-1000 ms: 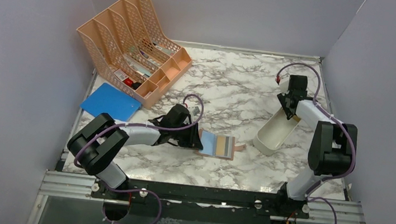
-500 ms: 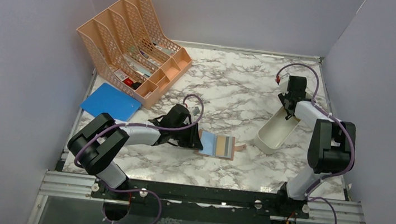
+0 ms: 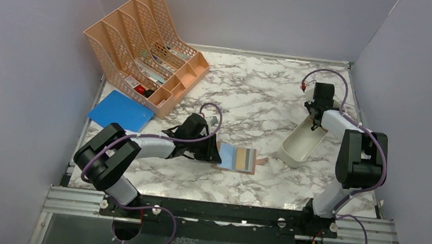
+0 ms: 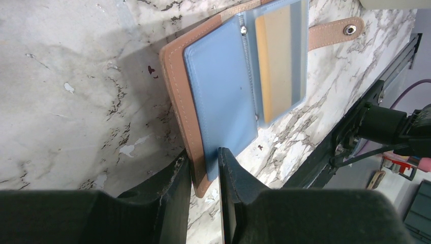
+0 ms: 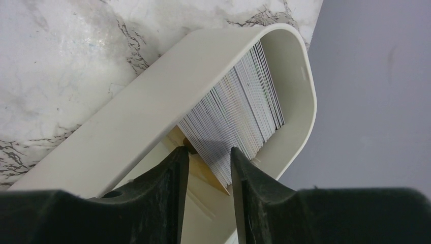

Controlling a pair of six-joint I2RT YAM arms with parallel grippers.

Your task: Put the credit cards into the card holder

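Retrieval of a card from the tray is the step in hand. Left pincer [image 4: 202, 156] is clenched on the near edge of the card holder [image 4: 223, 96], which lies open on the tabletop [image 4: 76, 76] and stretches away ahead of the fingers. 1 gold card [image 4: 277, 61] sits in a slot at its far side. Right pincer [image 5: 209, 152] reaches into the white tray [image 5: 152, 101], where the cards [image 5: 239, 112] stand on edge in a packed row just ahead of its tips. Its 2 fingers straddle the near end of that row with a narrow gap; whether they pinch a card I cannot tell. Next, I judge, it must part 1 card from the row, lift it clear of the tray wall and carry it to a free slot while the left one pins the holder.
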